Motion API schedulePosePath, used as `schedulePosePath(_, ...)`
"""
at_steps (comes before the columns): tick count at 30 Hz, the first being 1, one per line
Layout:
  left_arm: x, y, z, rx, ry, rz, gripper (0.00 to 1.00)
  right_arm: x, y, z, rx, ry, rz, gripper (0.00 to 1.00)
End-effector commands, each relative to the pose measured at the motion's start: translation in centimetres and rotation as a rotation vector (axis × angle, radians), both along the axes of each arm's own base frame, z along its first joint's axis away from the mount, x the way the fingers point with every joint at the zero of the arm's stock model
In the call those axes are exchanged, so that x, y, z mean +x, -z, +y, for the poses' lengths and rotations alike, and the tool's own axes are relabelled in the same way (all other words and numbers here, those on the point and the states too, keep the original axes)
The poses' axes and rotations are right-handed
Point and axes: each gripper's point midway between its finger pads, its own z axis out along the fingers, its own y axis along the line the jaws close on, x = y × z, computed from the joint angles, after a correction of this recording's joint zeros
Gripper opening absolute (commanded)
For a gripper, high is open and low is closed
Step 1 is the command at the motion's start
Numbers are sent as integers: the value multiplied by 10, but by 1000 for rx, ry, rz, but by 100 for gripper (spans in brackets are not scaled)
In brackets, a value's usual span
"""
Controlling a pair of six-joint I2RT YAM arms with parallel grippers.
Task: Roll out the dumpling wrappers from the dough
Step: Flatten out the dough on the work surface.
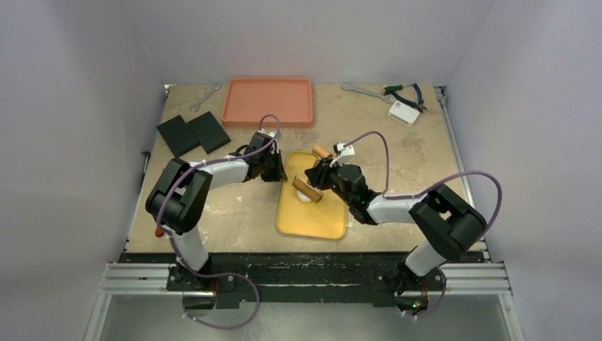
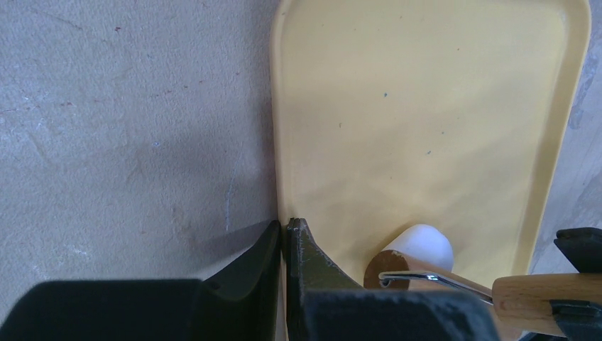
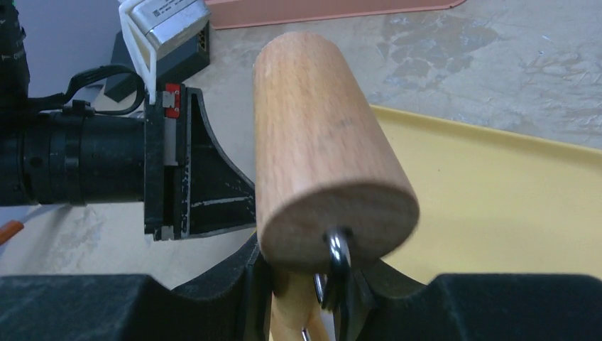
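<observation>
Wooden roller (image 3: 326, 156) rested on white dough disc (image 2: 428, 244) in yellow tray (image 2: 426, 106); right gripper (image 3: 309, 280) clamped handle; left gripper (image 2: 284, 227) closed on tray rim.

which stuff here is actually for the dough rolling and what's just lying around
In use: wooden roller, white dough piece, yellow tray, right gripper holding the roller, left gripper shut on the tray's edge.
Lying about: salmon tray, black pads, wrenches, pliers, white box.
</observation>
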Motion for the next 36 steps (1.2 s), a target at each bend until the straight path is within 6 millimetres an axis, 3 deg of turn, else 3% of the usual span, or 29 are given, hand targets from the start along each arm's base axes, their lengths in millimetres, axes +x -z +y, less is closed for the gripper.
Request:
schedulePosePath(1,-19,12,10,34,1,63,0,15,4,2,53,52,-33,0)
schedulePosePath(6,-18,10,11,35,1,57,0,7,39,-13,13,91,17,0)
schedulePosePath(13,-18,12,10,35,3,62,0,-13,64,-26,-31,88,57,0)
schedulePosePath(16,-18,12,10,36,2,62,0,-1,65,-42,-67,128,36,0)
schedulePosePath(21,-17,10,10,35,1,56,0,4,68,-37,-72,126,46,0)
schedulePosePath(27,-17,12,9,35,4,64,0,-20,97,-12,-64,59,126,0)
schedulePosePath(28,-17,12,10,35,5,64,0,-23,97,-11,-41,52,137,0)
schedulePosePath(32,-17,10,11,41,7,55,0,-10,88,-45,-66,139,112,0)
schedulePosePath(36,-18,12,10,36,6,63,0,0,73,-55,-106,157,76,0)
